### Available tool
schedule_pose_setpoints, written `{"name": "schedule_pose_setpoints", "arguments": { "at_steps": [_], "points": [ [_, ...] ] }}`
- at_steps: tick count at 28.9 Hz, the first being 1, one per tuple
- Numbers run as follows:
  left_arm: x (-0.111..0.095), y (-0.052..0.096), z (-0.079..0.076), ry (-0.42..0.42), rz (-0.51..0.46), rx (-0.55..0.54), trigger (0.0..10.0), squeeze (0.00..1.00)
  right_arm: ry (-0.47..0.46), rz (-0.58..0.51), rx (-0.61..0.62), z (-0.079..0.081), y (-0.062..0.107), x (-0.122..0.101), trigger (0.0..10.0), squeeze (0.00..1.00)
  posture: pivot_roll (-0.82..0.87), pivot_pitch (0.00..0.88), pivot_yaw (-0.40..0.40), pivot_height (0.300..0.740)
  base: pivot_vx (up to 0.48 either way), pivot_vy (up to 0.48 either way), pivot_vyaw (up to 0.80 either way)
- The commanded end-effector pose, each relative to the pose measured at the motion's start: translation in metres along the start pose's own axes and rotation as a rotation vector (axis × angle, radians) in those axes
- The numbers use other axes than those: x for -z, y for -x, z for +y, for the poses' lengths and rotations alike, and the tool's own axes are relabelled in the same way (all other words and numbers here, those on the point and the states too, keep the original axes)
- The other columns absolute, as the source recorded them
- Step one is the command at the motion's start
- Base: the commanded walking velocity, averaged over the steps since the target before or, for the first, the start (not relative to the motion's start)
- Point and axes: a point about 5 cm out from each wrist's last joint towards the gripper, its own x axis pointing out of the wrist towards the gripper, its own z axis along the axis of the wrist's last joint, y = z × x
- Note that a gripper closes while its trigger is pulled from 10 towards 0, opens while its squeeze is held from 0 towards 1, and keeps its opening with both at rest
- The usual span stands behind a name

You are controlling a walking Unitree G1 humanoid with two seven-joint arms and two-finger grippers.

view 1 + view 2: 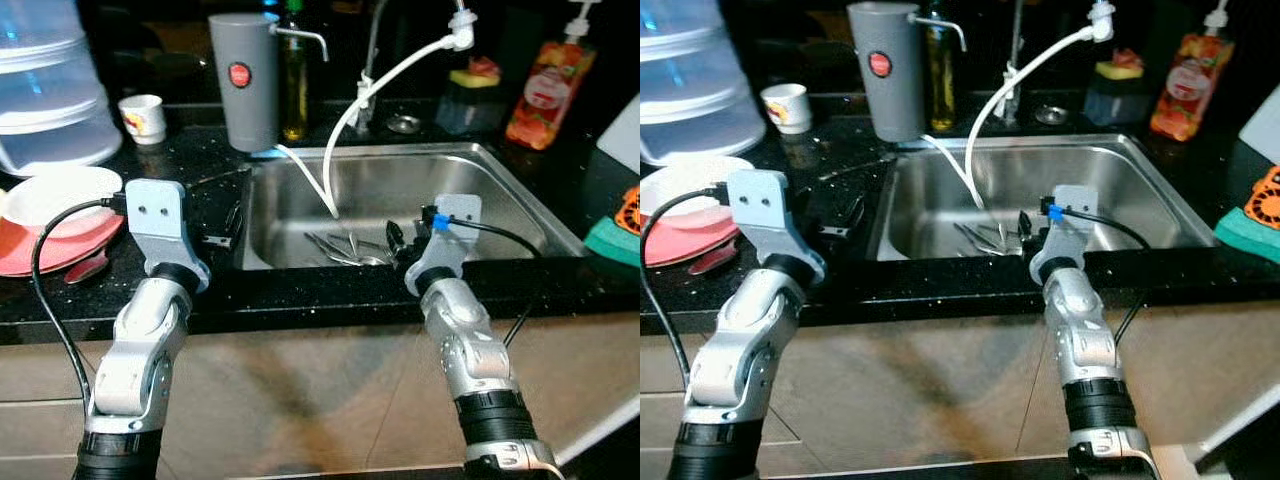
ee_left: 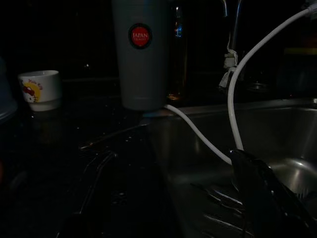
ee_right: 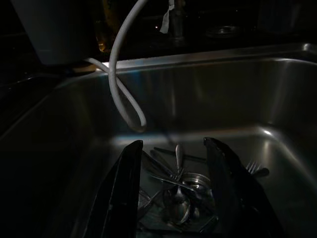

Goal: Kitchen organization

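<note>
A pile of metal cutlery, forks and spoons, lies at the bottom of the steel sink. My right gripper reaches over the sink's front edge and hangs open just above the pile, nothing between its fingers. My left gripper hovers over the black countertop just left of the sink, open and empty. One of its fingers shows dark against the sink. A white hose loops from the tap into the sink.
A grey water purifier and an oil bottle stand behind the sink's left corner. A small white cup, clear containers, a white bowl on a red plate sit left. Soap bottle and green cloth sit right.
</note>
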Motion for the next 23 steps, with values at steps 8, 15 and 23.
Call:
{"name": "schedule_pose_setpoints", "arguments": {
  "at_steps": [8, 15, 23],
  "points": [
    [-0.0033, 0.0023, 0.0079, -0.057, 0.003, -0.032, 10.0, 0.00, -0.021, 0.037, -0.027, 0.0093, 0.0010, 0.0087, 10.0, 0.00, 0.00, 0.079, -0.011, 0.740, 0.000, 0.076, 0.00],
    [-0.0052, -0.0005, 0.0068, -0.090, 0.018, -0.021, 10.0, 0.00, -0.024, 0.041, -0.026, 0.0091, 0.0013, 0.0098, 10.0, 0.00, 0.01, 0.081, -0.011, 0.740, 0.000, 0.000, 0.00],
    [-0.0044, -0.0033, 0.0042, -0.127, 0.051, 0.003, 10.0, 0.00, -0.025, 0.043, -0.021, 0.0079, 0.0017, 0.0108, 10.0, 0.00, 0.01, 0.086, -0.005, 0.740, 0.000, 0.000, 0.00]
  ]
}}
